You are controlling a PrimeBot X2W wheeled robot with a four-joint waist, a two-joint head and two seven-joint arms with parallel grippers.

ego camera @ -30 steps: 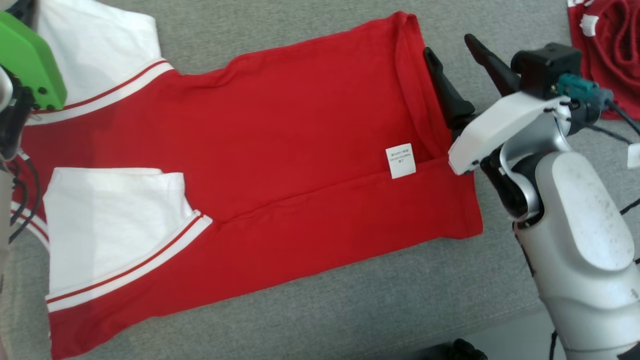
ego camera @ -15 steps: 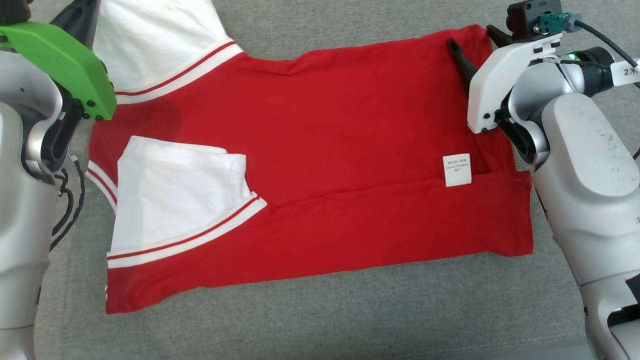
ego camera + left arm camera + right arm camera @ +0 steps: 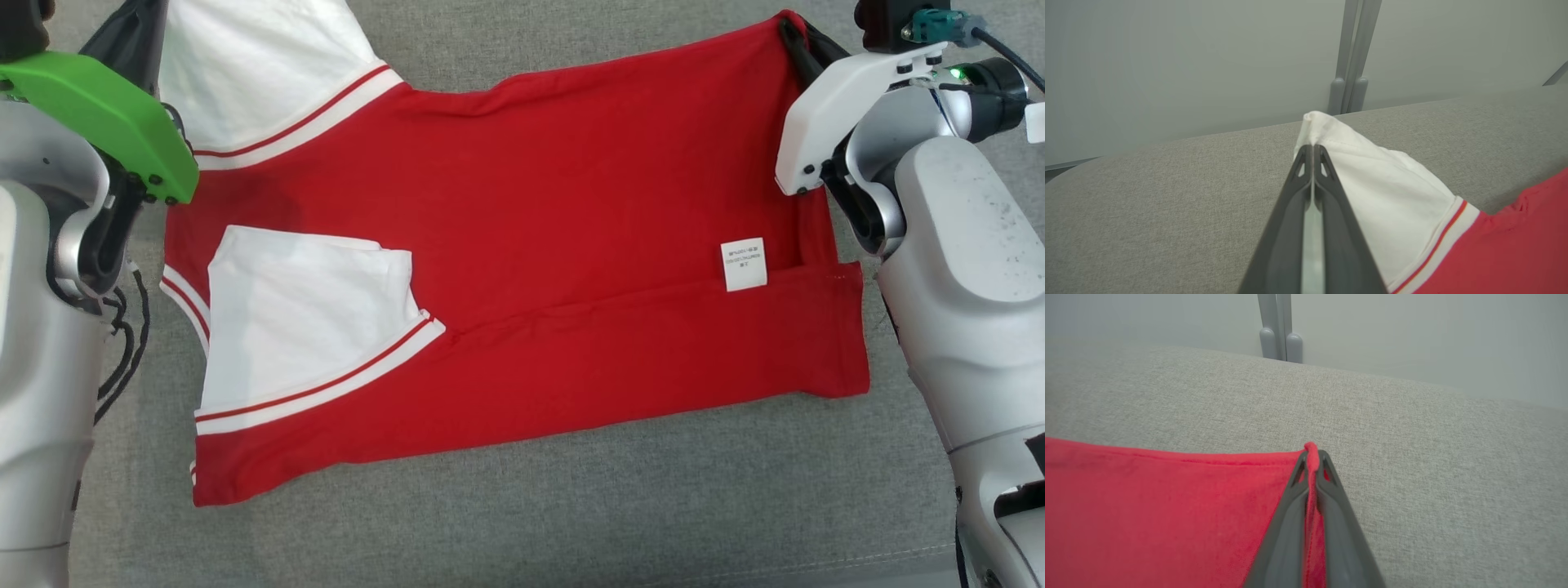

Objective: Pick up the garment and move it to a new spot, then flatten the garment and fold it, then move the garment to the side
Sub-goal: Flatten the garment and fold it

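A red garment point(image 3: 531, 245) with white sleeves lies spread on the grey cushion, its near edge folded over the body. One sleeve point(image 3: 302, 310) is folded onto the red cloth, and a white label point(image 3: 744, 264) shows near the right hem. My left gripper point(image 3: 135, 33) is shut on the far white sleeve point(image 3: 1384, 196), whose tip bunches up past the gripper point(image 3: 1312, 148). My right gripper point(image 3: 796, 37) is shut on the hem's far right corner. In the right wrist view the gripper point(image 3: 1312, 455) has red cloth point(image 3: 1167, 506) pinched between its fingers.
The grey cushion point(image 3: 571, 506) extends around the garment, with bare fabric in front and behind. A pale wall with a grey post point(image 3: 1349, 53) stands behind the cushion's far edge. The cushion's front edge point(image 3: 898, 559) runs along the lower right.
My right gripper has closed on the hem's far right corner, which now sits farther back. The head view has shifted, so both arms show. The left gripper stays shut on the sleeve.
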